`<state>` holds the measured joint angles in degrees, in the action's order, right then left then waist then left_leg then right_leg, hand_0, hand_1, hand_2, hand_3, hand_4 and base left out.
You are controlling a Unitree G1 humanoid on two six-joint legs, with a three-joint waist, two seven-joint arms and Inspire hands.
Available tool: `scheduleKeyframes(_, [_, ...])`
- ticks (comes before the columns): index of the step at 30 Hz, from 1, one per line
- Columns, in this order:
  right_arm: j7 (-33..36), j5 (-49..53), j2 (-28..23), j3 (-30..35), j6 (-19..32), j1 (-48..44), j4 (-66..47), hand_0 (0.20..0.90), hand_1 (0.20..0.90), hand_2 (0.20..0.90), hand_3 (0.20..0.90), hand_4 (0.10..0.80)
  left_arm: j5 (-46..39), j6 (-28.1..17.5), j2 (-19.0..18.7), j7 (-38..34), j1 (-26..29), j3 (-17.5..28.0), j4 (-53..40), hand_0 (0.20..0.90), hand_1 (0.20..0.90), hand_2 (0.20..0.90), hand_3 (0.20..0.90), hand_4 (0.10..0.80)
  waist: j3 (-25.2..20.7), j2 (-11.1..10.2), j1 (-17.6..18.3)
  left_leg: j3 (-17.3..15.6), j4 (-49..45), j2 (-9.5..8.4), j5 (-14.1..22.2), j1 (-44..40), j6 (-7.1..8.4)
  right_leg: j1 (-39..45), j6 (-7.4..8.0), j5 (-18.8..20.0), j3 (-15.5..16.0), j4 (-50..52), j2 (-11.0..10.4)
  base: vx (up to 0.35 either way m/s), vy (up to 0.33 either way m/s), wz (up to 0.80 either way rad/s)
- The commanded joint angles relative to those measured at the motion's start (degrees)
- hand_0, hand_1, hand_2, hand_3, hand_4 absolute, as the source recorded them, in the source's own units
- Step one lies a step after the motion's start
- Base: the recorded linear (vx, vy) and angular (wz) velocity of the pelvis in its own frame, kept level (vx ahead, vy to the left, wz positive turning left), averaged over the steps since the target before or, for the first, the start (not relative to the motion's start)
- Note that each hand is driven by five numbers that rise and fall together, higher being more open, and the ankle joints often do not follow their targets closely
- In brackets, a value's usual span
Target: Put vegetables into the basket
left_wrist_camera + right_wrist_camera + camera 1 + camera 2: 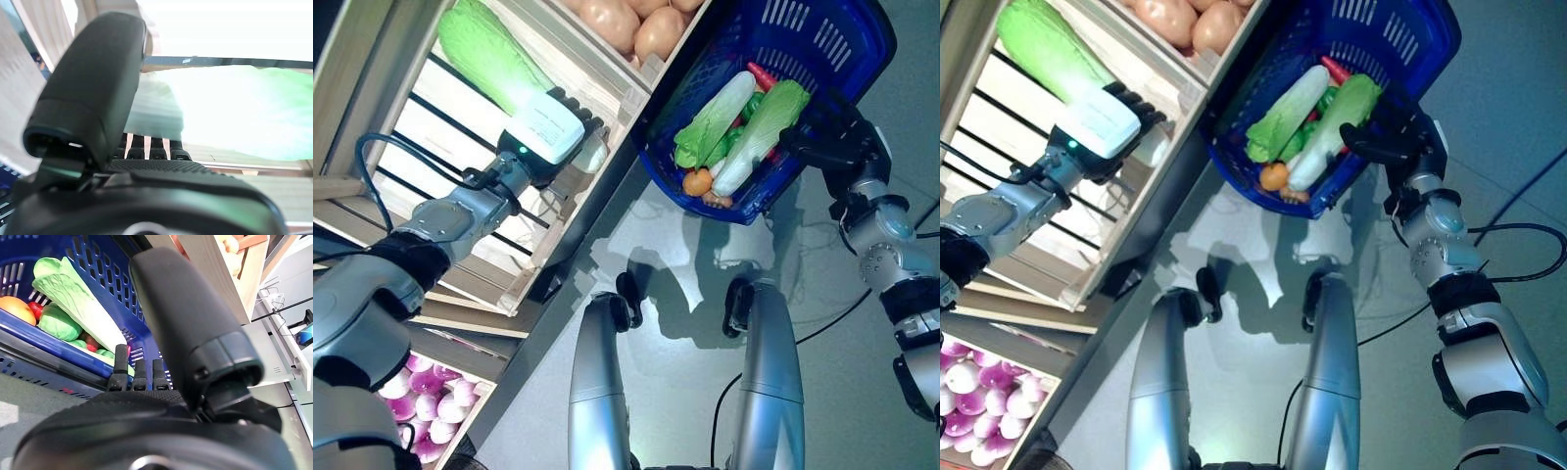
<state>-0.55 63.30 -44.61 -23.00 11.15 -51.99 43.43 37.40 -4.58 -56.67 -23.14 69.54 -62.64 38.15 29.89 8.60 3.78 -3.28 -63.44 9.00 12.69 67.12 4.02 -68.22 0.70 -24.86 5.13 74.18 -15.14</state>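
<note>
At the upper left of the head views, the left hand (548, 132) reaches into a slatted wooden crate (460, 245) on the shelf. It sits at the pale stem end of a napa cabbage (489, 54) that runs toward the upper left corner. In its wrist view the fingers (154, 147) stretch straight toward the washed-out green cabbage with the thumb raised; whether they touch it I cannot tell.

At the upper right, the right hand (827, 137) is open at the rim of the blue basket (822, 44), its fingers (137, 374) straight. Inside the basket lie two more napa cabbages (759, 132), an orange round vegetable (697, 182), something red (762, 74) and some smaller green pieces (58, 323).

A neighbouring crate at the top centre holds potatoes (636, 24). A bin at the lower left holds purple-and-white onions (426, 406).
</note>
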Motion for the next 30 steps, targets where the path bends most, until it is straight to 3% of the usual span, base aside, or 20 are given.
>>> scheduleKeyframes(1, [1.8, -1.5, -1.1, 4.8, 4.9, -2.0, -3.7, 0.9, 0.9, 0.9, 0.9, 0.8, -2.8, 4.3, -3.3, 4.8, 1.2, 5.4, 4.2, 0.9, 0.9, 0.9, 0.9, 0.8, -0.1, -2.0, 0.1, -4.1, 1.4, 0.61, 5.2, -3.8, -2.8, 3.2, 0.44, 6.0, -2.3, -6.3, -0.2, 0.0, 0.0, 0.0])
scheduleKeyframes(6, [2.1, -1.6, -1.0, 4.6, 4.6, -3.5, -2.8, 0.9, 0.9, 0.9, 0.9, 0.8, -2.4, 6.5, -2.4, 10.2, 0.3, 6.2, 5.0, 0.9, 0.9, 0.9, 0.9, 0.8, -0.1, -1.8, -0.2, -4.2, 1.5, 0.51, 5.2, -3.6, -2.73, 3.0, 0.56, 6.3, -2.1, -6.6, -0.2, 0.0, 0.0, 0.0])
scheduleKeyframes(17, [2.6, -1.5, -1.6, 6.2, 4.7, -4.8, -2.9, 0.9, 0.9, 0.9, 0.9, 0.8, 0.5, 8.8, -0.2, 3.9, 4.0, 6.2, 9.2, 0.9, 0.9, 0.9, 0.9, 0.8, -0.1, -2.5, 0.2, -3.9, -2.4, 0.92, 5.9, 0.8, -3.02, -1.0, 0.44, 5.7, -2.1, -3.4, -0.7, -0.024, 0.024, -0.01])
scheduleKeyframes(18, [2.7, -1.6, -1.6, 6.4, 4.8, -4.9, -2.9, 0.9, 0.9, 0.9, 0.9, 0.8, 0.6, 8.9, 0.0, 3.8, 4.2, 6.2, 10.1, 0.502, 0.502, 0.502, 0.502, 0.535, -0.1, -2.6, 0.2, -3.8, -2.9, 0.96, 6.1, 1.3, -3.05, -1.4, 0.45, 5.6, -2.1, -3.1, -0.8, -0.039, 0.002, -0.04])
scheduleKeyframes(19, [2.8, -1.6, -1.5, 6.5, 5.0, -4.9, -3.0, 0.9, 0.9, 0.9, 0.9, 0.8, 0.4, 9.0, 0.3, 3.6, 4.7, 6.0, 10.9, 0.3, 0.3, 0.3, 0.3, 0.4, -0.1, -2.8, 0.2, -3.7, -3.3, 1.0, 6.2, 1.7, -3.12, -1.7, 0.42, 5.6, -1.9, -2.9, -0.9, -0.047, -0.013, -0.02])
scheduleKeyframes(30, [3.0, 0.1, -0.3, 7.1, 4.9, -4.4, -3.6, 0.9, 0.9, 0.9, 0.9, 0.8, 0.4, 7.5, 1.0, 2.6, 5.2, 6.7, 11.5, 0.3, 0.3, 0.3, 0.3, 0.4, -0.1, -3.3, 0.1, -3.7, -3.5, 1.46, 6.5, 0.6, -3.28, -0.5, 0.26, 5.1, -1.0, -2.6, -1.2, -0.02, -0.006, 0.0])
